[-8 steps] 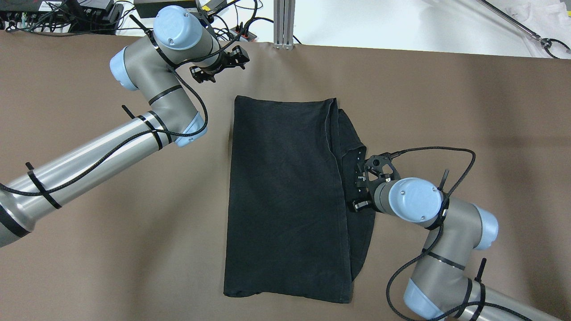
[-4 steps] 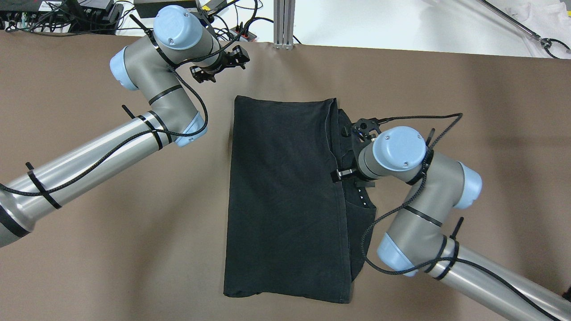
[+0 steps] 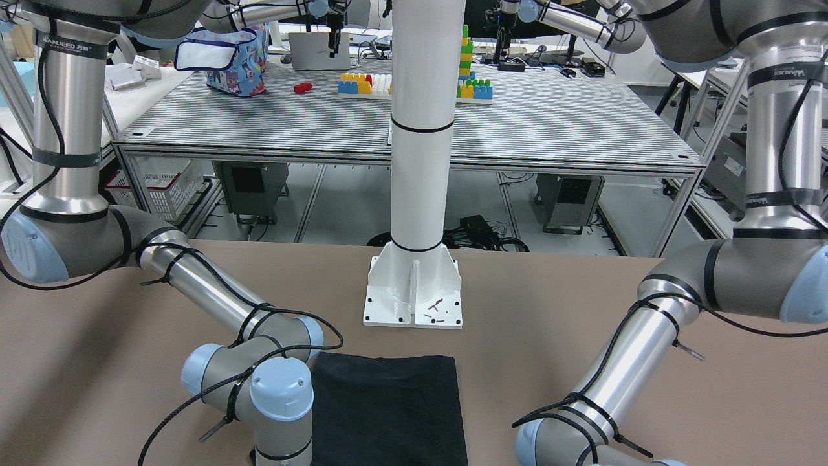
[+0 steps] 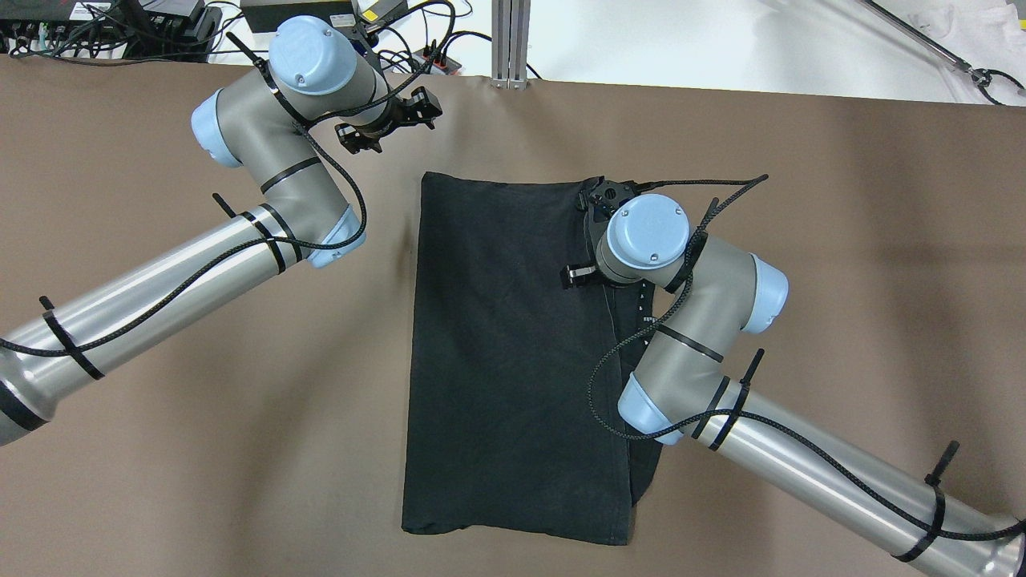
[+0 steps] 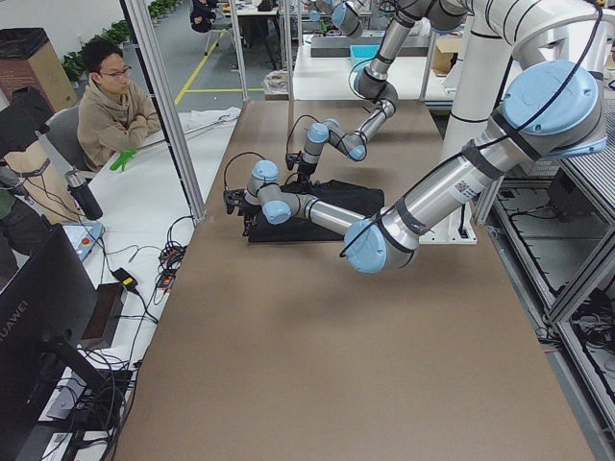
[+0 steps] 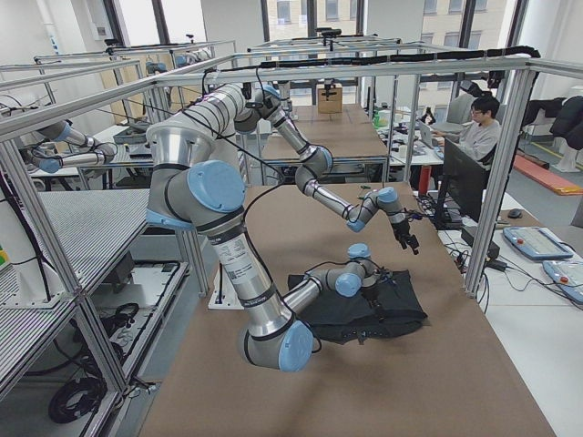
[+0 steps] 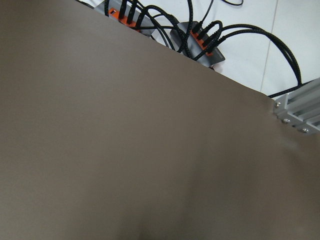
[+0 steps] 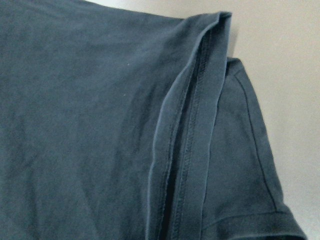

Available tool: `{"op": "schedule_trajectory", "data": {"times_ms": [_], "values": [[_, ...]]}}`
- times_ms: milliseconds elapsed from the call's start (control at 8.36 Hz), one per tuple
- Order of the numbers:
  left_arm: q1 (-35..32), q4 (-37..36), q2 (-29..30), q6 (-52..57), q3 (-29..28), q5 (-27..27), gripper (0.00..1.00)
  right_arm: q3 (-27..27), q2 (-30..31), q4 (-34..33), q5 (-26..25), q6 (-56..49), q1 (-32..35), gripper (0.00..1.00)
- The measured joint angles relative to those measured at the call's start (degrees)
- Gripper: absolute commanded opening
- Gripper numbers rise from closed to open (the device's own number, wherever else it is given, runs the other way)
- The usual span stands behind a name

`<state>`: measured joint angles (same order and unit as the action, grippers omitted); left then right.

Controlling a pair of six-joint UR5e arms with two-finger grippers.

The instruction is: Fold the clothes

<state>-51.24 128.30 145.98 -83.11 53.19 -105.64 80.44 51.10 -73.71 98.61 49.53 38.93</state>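
The black garment (image 4: 513, 336) lies flat on the brown table, folded into a tall rectangle. A hemmed edge runs down its right side and a sleeve pokes out from under that edge. It also shows in the front view (image 3: 388, 408). My right gripper (image 4: 603, 195) hangs over the garment's far right corner, mostly hidden under its wrist. The right wrist view shows the hem (image 8: 192, 135) close below with no fingers in sight. My left gripper (image 4: 389, 120) hovers over bare table beyond the garment's far left corner. Both grippers are open.
The white pillar's base plate (image 3: 414, 298) stands on the table at the near edge. An aluminium post (image 4: 510, 40) and cables with power strips (image 7: 197, 37) lie past the far edge. An operator (image 5: 115, 96) sits beyond the table's far side.
My right arm has swung along the garment's right edge, from its middle to the far right corner. My left arm has shifted slightly left.
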Motion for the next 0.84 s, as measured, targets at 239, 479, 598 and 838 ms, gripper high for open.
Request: {"op": "schedule_trajectory", "data": {"times_ms": [239,479,598,838], "values": [[0.0,0.1,-0.9,0.0,0.7,0.1,1.0,-2.6,0.0,2.3,-1.2,-0.7,0.7,0.95],[0.0,0.1,-1.3,0.0,1.0,0.2,1.0,-3.0,2.4,3.0,-0.1,-5.5,3.7,0.95],[0.0,0.1,-1.5,0.0,1.3,0.2,1.0,-2.4,3.6,3.0,1.7,-7.5,5.1,0.95],[0.0,0.0,-2.1,-0.3,2.3,0.2,1.0,1.5,4.5,1.7,5.6,-5.3,6.1,0.95]]}}
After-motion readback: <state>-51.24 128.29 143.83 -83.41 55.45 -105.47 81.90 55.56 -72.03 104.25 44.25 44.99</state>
